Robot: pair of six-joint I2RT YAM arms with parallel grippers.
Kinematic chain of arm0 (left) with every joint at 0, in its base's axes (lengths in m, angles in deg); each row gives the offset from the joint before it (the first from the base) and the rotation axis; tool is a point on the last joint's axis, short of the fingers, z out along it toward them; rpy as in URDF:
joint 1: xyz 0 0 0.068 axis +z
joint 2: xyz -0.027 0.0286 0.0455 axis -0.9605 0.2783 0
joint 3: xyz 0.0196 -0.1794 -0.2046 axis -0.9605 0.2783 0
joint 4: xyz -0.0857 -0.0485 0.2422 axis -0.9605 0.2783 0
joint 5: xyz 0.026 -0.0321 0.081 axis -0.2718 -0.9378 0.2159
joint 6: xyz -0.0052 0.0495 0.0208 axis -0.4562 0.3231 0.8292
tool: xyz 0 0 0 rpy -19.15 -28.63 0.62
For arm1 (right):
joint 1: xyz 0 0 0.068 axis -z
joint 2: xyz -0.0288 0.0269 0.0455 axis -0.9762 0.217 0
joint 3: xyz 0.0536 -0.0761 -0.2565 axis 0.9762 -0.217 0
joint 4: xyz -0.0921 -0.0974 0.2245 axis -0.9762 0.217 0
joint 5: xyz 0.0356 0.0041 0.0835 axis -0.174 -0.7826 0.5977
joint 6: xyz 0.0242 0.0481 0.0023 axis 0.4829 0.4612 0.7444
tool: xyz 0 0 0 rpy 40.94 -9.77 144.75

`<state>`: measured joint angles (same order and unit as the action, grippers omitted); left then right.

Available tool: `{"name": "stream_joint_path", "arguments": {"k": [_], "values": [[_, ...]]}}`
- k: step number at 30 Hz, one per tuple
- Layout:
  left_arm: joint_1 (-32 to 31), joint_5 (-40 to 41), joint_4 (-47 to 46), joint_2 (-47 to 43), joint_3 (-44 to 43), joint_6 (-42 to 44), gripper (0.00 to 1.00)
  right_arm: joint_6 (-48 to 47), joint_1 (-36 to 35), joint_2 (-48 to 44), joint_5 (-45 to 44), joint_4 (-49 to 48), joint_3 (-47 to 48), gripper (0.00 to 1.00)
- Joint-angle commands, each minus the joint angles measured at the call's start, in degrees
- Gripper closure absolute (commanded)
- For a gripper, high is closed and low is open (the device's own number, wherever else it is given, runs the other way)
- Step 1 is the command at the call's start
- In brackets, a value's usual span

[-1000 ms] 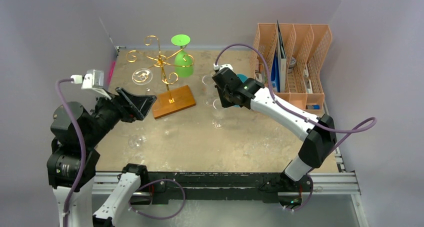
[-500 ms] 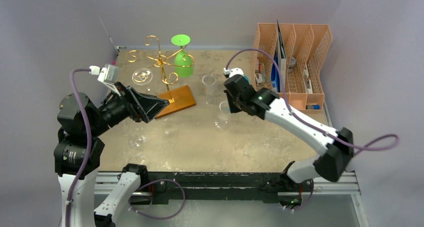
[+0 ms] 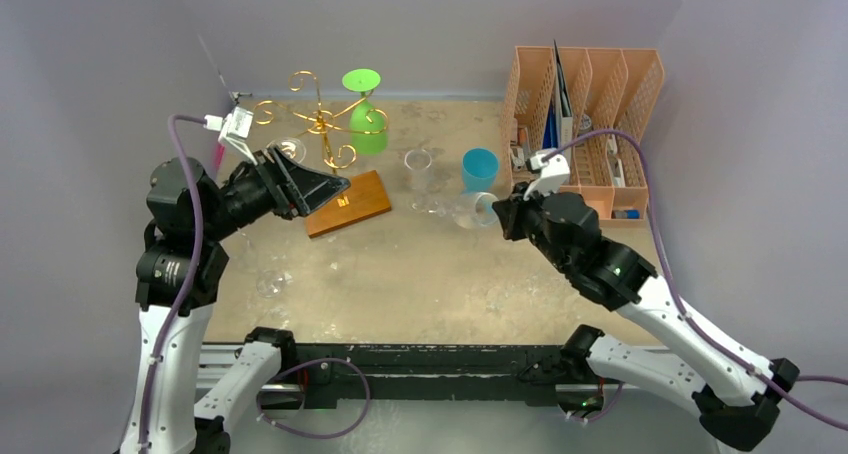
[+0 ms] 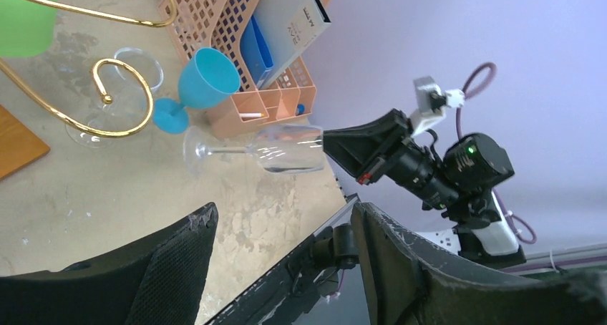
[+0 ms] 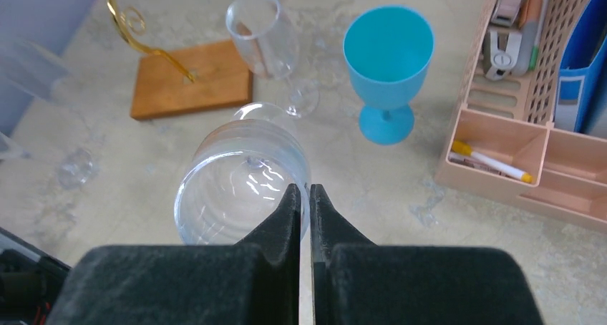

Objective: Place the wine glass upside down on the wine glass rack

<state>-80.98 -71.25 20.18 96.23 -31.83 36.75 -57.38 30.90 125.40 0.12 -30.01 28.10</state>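
The wine glass (image 4: 286,149) is off the table (image 3: 400,284), lying on its side in the air with its foot toward the rack (image 3: 322,124). The right fingers (image 5: 290,214) are clamped together on its rim. It hangs well apart from the rack, above the spot between the blue goblet (image 3: 480,169) and a second clear glass (image 3: 418,164). The left fingers (image 4: 179,246) stand wide apart and empty beside the rack's wooden base. 1 green glass (image 3: 367,134) already hangs upside down. The pick-up looks done; carrying across, inverting and hooking the foot remain.
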Motion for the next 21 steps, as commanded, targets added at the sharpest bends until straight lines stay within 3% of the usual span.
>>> {"name": "stream_joint_path", "arguments": {"k": [1,5,12,17,21], "values": [[-0.62,1.16,-3.90,2.00,0.58,-3.56,0.33,-0.05,-0.28,-5.65,-2.60,-10.84,-1.92,1.00],[-4.68,2.27,-6.55,5.28,0.78,-1.91,0.27,0.49,-0.27,-9.02,-2.85,-14.21,-3.07,1.00],[-18.93,9.76,-10.62,12.73,-0.59,-1.27,0.24,-0.06,-0.28,-13.04,-2.46,-21.23,-5.02,1.00],[-26.48,15.05,-25.92,15.47,3.06,-16.41,0.31,-7.03,-0.28,-13.26,-1.24,-25.27,-4.43,1.00],[-29.94,24.21,-27.23,17.03,3.70,-24.68,0.36,-10.88,-0.28,-13.80,0.30,-28.32,-4.01,1.00]]}}
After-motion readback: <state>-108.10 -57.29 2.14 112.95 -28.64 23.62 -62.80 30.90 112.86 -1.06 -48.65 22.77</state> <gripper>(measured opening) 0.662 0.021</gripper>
